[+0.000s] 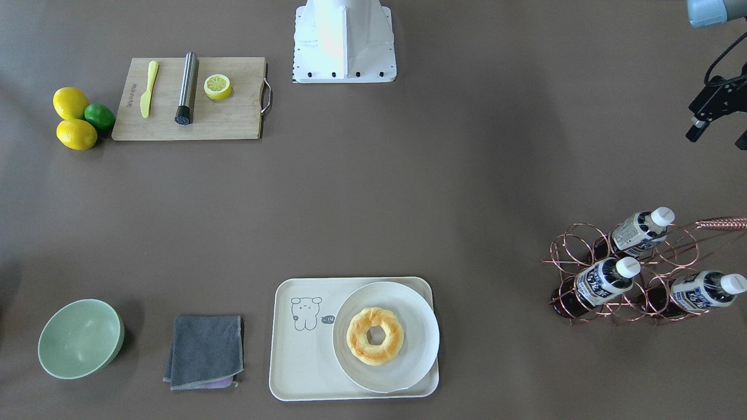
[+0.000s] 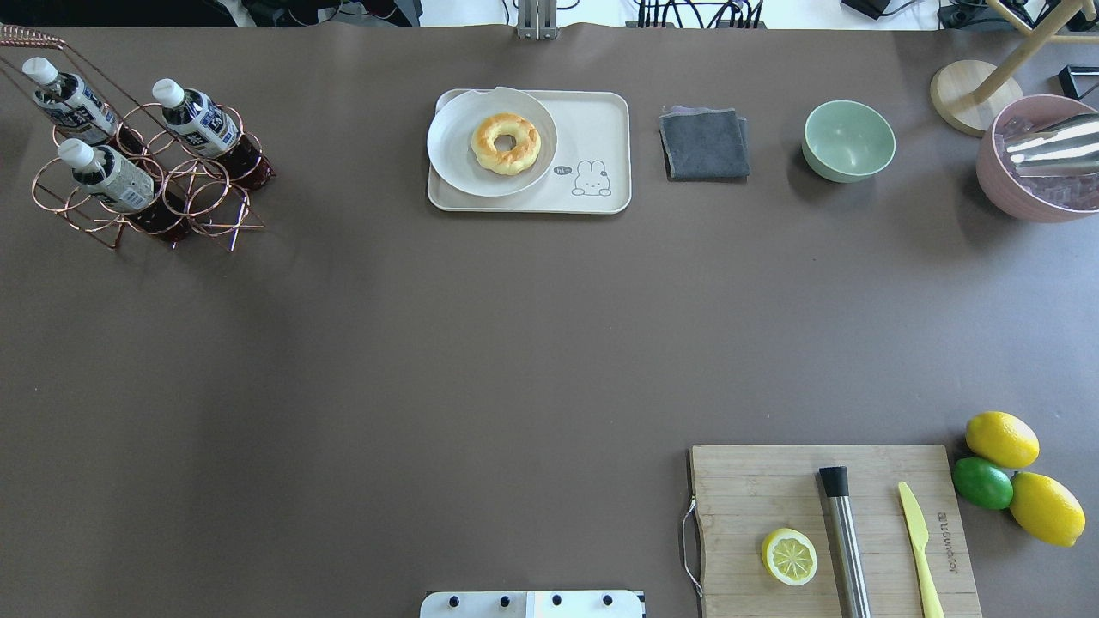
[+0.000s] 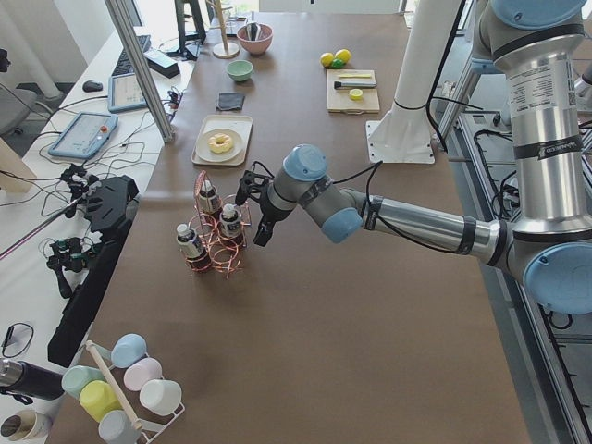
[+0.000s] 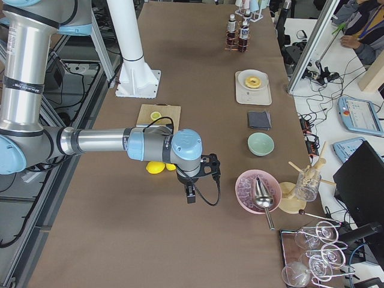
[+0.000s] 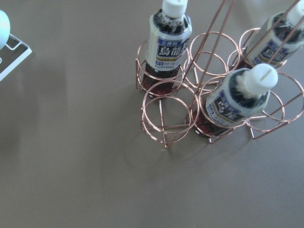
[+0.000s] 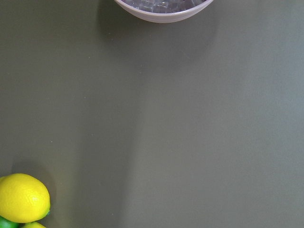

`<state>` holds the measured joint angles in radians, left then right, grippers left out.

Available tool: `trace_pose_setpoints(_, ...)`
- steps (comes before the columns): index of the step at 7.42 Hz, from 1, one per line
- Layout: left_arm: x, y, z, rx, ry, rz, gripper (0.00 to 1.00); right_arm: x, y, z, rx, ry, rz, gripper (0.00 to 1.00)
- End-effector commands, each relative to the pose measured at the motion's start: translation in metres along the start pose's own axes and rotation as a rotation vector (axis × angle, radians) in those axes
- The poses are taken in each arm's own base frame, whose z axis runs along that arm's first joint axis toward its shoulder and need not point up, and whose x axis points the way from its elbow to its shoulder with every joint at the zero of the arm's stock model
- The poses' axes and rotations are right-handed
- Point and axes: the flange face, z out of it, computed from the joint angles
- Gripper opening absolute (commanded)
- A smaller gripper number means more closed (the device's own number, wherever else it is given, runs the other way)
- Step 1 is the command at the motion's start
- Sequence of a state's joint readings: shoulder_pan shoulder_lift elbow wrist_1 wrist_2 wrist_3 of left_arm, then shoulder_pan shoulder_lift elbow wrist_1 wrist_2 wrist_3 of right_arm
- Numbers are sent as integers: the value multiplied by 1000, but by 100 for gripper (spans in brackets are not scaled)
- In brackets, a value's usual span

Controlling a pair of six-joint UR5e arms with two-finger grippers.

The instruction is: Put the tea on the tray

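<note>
The small clear bottle of dark tea [image 1: 604, 281] was held in the copper wire rack [image 1: 723, 223], well apart from the cream-white rectangular tray [image 1: 297, 361]; the left hand [image 1: 719, 135] was spread open nearby; the right hand [image 4: 191, 192] was spread open too, well away from the rack

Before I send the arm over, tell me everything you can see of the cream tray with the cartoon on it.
The tray is a cream-white rectangle with rounded corners and a low raised rim, matte and plastic-looking. It lies flat on the table, at the side far from the robot's base. A round white plate carrying a ring doughnut fills the half toward the robot's left, reaching the rim. The other half is bare except for a small line-drawn bear. A folded grey cloth lies beside it, apart.
</note>
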<state>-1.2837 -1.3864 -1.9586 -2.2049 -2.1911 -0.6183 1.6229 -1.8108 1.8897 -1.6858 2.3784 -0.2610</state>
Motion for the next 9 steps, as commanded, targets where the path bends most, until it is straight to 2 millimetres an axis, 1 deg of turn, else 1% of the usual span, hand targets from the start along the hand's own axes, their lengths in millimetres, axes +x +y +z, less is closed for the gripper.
trace_pose_setpoints(1, 56, -20, 44, 46, -34, -19, 97, -1, -3, -1, 2, 3, -17, 100)
trace_pose_setpoints(2, 62, -32, 52, 52, -28, -17, 97, -1, -3, -1, 1, 3, -16, 100)
trace_pose_setpoints(3, 63, -47, 72, 45, -34, -20, 97, -2, -4, -1, 2, 3, -19, 100)
trace_pose_setpoints(4, 67, -58, 80, 49, -32, -16, 96, -3, -5, -2, 4, 4, -21, 100)
trace_pose_setpoints(6, 68, -64, 84, 51, -32, -13, 96, -3, -4, -3, 5, 2, -24, 100)
trace_pose_setpoints(7, 68, -70, 91, 49, -36, -13, 96, -3, -4, -2, 4, 2, -23, 100)
trace_pose_setpoints(8, 67, -70, 92, 52, -42, -12, 87, -3, -4, -2, 4, 2, -23, 100)
trace_pose_setpoints(9, 65, -71, 93, 64, -59, -15, 82, -3, -4, -2, 4, 2, -23, 100)
